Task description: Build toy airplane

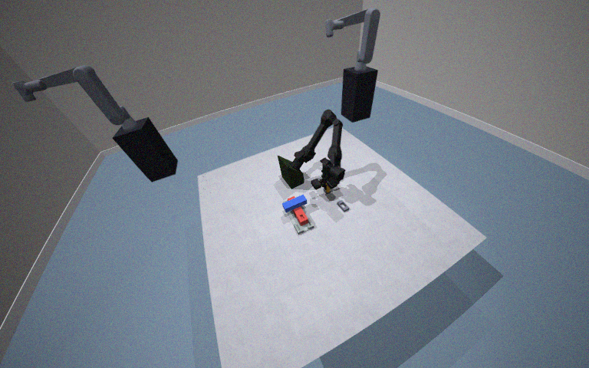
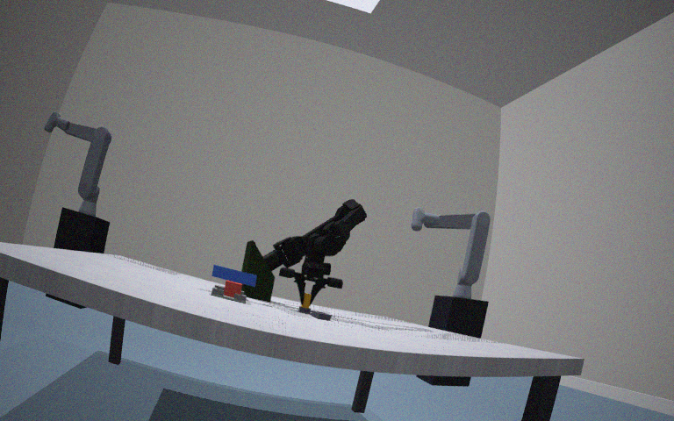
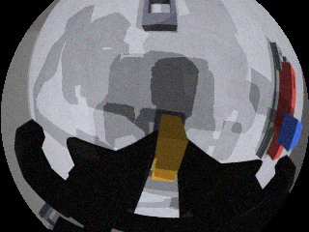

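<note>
The yellow tail fin [image 1: 327,188] [image 2: 306,300] [image 3: 171,135] stands upright at a small grey holder [image 2: 304,310] on the table. My gripper [image 1: 327,188] [image 2: 306,298] [image 3: 168,135] points down with its fingers closed against both sides of the fin. The red fuselage [image 1: 300,215] [image 2: 233,288] [image 3: 288,84] lies in the grey-green cradle [image 1: 297,228] [image 2: 240,298]. The blue wing [image 1: 294,203] [image 2: 233,275] [image 3: 290,131] lies across the top of the fuselage; its tab is hidden. An open socket shows on the fuselage near its end.
An empty grey holder [image 2: 321,316] [image 3: 159,23] lies near the fin, on the white table [image 1: 269,281]. A dark green panel [image 1: 291,173] [image 2: 258,273] stands upright beside the arm, behind the cradle. Two grey arms on black pedestals stand beyond the table.
</note>
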You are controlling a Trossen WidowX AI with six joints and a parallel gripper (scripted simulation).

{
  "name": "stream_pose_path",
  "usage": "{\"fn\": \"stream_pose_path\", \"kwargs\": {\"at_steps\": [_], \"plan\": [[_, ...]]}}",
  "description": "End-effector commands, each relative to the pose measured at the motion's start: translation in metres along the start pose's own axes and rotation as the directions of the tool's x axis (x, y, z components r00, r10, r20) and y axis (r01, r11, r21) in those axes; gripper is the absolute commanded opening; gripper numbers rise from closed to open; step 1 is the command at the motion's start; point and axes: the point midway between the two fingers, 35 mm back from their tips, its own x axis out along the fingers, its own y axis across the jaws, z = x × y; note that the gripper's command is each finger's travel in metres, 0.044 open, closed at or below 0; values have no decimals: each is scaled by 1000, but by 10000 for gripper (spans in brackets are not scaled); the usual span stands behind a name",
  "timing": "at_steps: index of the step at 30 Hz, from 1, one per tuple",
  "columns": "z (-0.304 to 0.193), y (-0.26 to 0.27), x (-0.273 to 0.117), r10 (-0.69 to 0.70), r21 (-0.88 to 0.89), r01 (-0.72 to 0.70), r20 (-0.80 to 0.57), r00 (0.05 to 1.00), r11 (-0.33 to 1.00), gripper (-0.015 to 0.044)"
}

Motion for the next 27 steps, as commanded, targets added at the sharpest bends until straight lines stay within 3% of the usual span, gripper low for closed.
{"fn": "stream_pose_path", "kwargs": {"at_steps": [1, 3, 27], "plan": [[0, 0, 0, 3, 5, -3, -1, 1000, 1000, 32], [0, 0, 0, 3, 5, -3, -1, 1000, 1000, 0], [9, -4, -59, -23, 4, 23, 4, 1000, 1000, 0]]}}
